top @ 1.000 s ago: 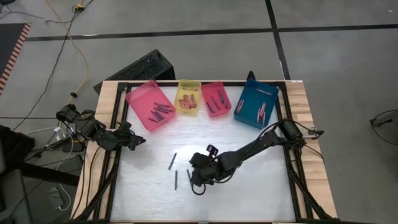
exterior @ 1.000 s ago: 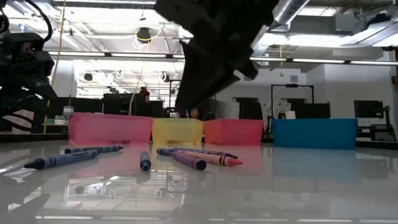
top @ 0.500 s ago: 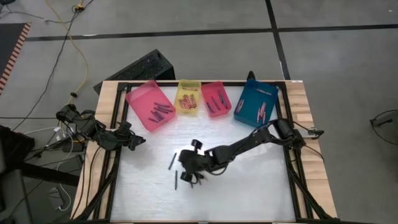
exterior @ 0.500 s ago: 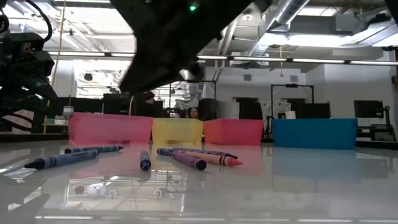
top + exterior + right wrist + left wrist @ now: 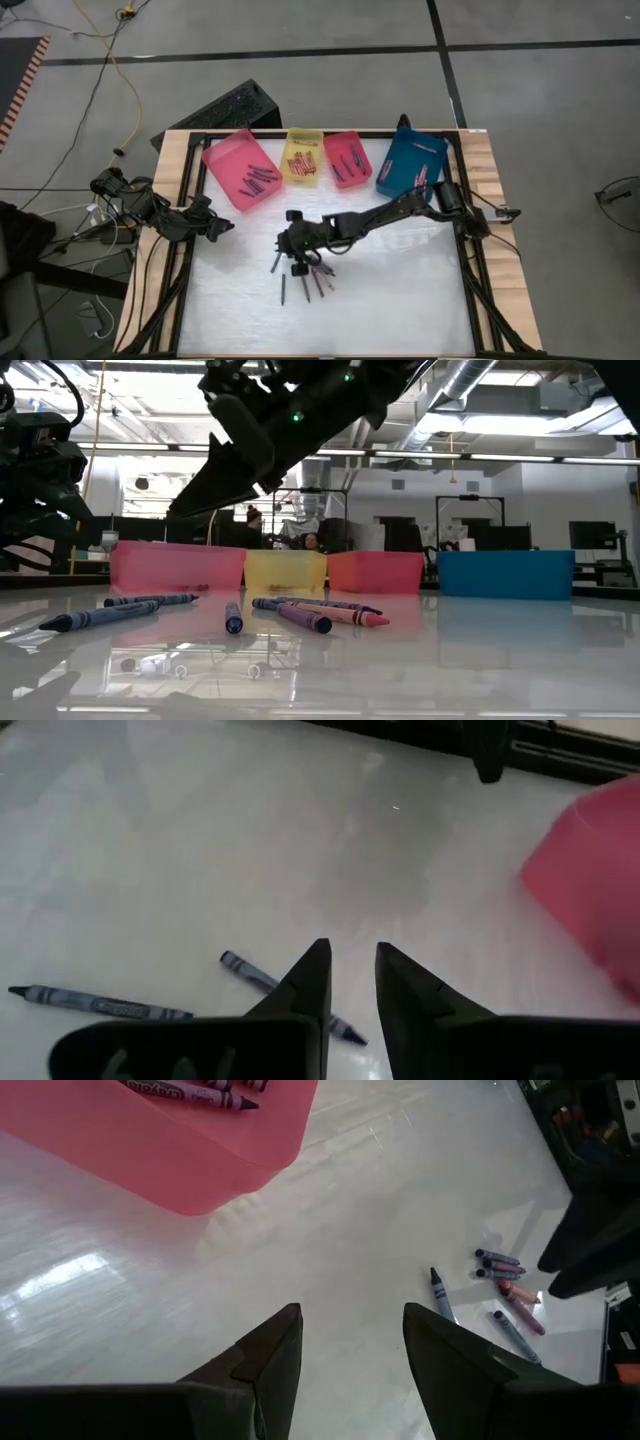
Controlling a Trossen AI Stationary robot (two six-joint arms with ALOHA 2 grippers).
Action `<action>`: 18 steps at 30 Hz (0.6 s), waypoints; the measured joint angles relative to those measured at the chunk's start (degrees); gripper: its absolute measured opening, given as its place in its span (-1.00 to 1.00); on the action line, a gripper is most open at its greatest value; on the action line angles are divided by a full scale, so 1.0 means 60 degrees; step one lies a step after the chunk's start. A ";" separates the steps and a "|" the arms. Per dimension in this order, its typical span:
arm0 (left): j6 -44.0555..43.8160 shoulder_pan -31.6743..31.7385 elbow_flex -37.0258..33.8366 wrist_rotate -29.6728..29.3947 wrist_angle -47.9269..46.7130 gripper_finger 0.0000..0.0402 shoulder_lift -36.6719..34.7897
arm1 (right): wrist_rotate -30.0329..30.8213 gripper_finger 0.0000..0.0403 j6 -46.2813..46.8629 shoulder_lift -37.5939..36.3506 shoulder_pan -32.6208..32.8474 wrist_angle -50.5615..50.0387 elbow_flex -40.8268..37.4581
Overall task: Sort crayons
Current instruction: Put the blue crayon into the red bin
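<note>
**Most crayons binned, a last handful still loose on the desk**

Four trays line the upper middle of the high view: a large pink tray (image 5: 241, 170), a yellow tray (image 5: 303, 157), a small red tray (image 5: 347, 159) and a blue tray (image 5: 412, 166), each already holding sorted sticks. The job looks largely done. What remains is a small cluster of loose crayons (image 5: 300, 278) at the frame's centre, about half a dozen in blue, purple and pink, lying near one another on the white desk (image 5: 400, 290).

The right pincer (image 5: 296, 250) hangs just above that cluster with its fingers a narrow gap apart and nothing between them; its wrist view shows a dark blue crayon (image 5: 285, 993) directly under the tips. The left pincer (image 5: 215, 226) waits at centre left beside the pink tray, partly open and empty.

A black case (image 5: 225, 108) sits on the floor beyond the desk's upper left corner, with a yellow cable (image 5: 112, 70) trailing nearby. Nothing blocks the path from cluster to trays, though the closely packed sticks could make a clean single pick awkward.
</note>
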 joint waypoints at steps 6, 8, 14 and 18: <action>0.0000 0.0000 -0.0001 0.0000 0.0001 -0.18 0.0000 | -0.1210 -0.63 -0.1662 0.0000 -0.0365 0.0030 0.0000; 0.0000 -0.0004 -0.0002 0.0000 0.0002 -0.18 0.0000 | -0.1231 -0.63 -0.2080 0.0000 -0.0426 0.0053 0.0000; -0.0002 -0.0002 -0.0002 0.0000 0.0002 -0.18 0.0000 | -0.1646 -0.63 -0.2380 0.0124 -0.0734 0.0245 0.0004; 0.0000 0.0000 -0.0002 0.0000 -0.0002 -0.18 -0.0004 | -0.2131 -0.63 -0.2539 0.0325 -0.0818 0.0457 -0.0005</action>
